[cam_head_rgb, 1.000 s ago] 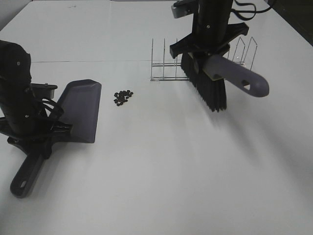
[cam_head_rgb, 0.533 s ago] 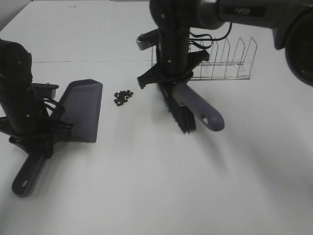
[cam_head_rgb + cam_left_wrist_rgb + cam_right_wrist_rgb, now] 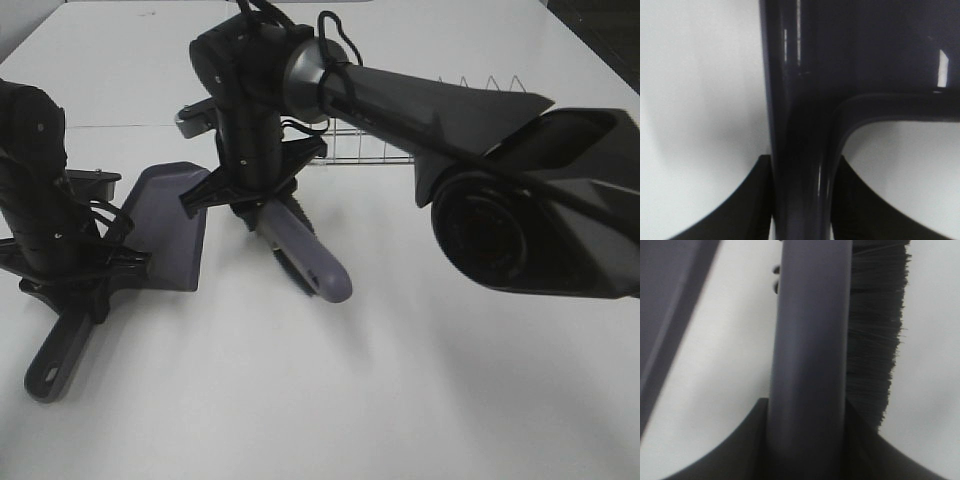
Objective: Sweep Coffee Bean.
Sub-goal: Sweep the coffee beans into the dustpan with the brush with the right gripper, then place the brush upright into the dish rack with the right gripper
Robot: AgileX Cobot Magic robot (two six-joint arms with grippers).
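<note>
My left gripper (image 3: 72, 288) is shut on the handle of a dark purple-grey dustpan (image 3: 165, 225), which lies flat on the white table. The handle fills the left wrist view (image 3: 800, 100). My right gripper (image 3: 250, 195) reaches across to the left and is shut on a brush (image 3: 305, 250) with black bristles (image 3: 875, 330), held just right of the dustpan's lip. The coffee beans are hidden behind the right arm in the exterior view. Only two dark beans (image 3: 775, 279) peek out beside the brush handle (image 3: 810, 340) in the right wrist view, near the dustpan (image 3: 670, 290).
A wire rack (image 3: 385, 150) stands at the back of the table, partly behind the right arm. The right arm's large dark body (image 3: 520, 200) fills the right side of the exterior view.
My right arm has swung left from the wire rack with the brush and now covers the spot where the beans lay, beside the dustpan's lip. The left arm and dustpan have not moved.
</note>
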